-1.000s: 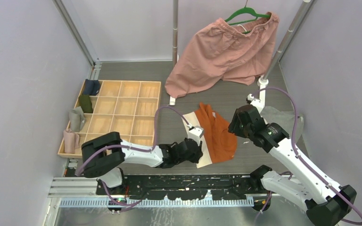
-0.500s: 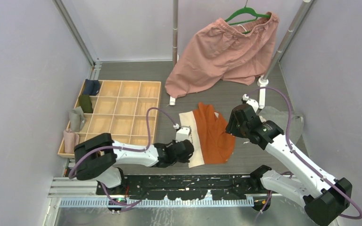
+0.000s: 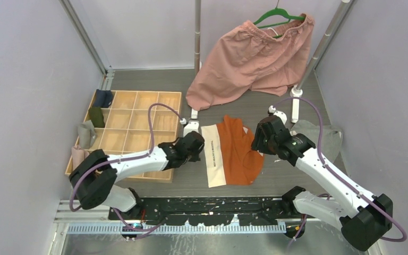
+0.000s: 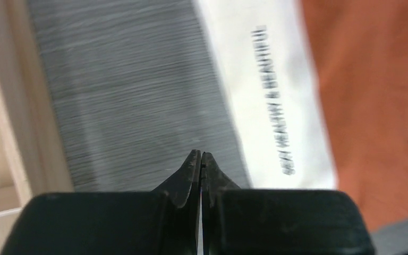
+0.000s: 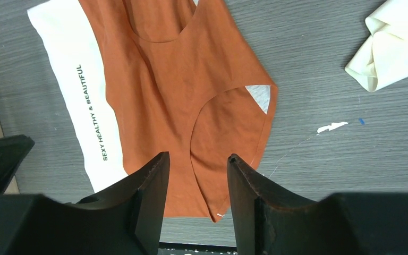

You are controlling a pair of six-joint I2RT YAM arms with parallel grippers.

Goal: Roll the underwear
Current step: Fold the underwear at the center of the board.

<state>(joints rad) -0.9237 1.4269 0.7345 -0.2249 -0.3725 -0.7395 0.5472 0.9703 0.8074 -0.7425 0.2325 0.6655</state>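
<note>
Pink shorts [image 3: 247, 61] are hanging from a green hanger [image 3: 276, 15] at the back, and a wooden compartment tray [image 3: 138, 125] is sitting on the left of the table [image 3: 188, 180]. The rust-orange underwear [image 3: 240, 151] is lying spread flat on the table between the two arms, its cream waistband [image 3: 211, 159] facing the tray. The grey underwear [image 3: 319, 133] is lying bunched well to the right, partly hidden by the right arm. The cloth is looking thin, light and limp, likely sliding and wrinkling easily. It is probably best pinched at a free edge, such as the firmer waistband's corners or the narrow crotch end, with the far side pinned during rolling. The right gripper [image 5: 194, 162] is hovering over the narrow orange end with its fingers spread, holding nothing. The left gripper [image 4: 200, 158] is sitting over bare table just beside the waistband, fingertips pressed together and empty. Dark lettering on the waistband is reading "SEXY HEALTHY & BEAUTIFUL" [image 5: 93, 112].
</note>
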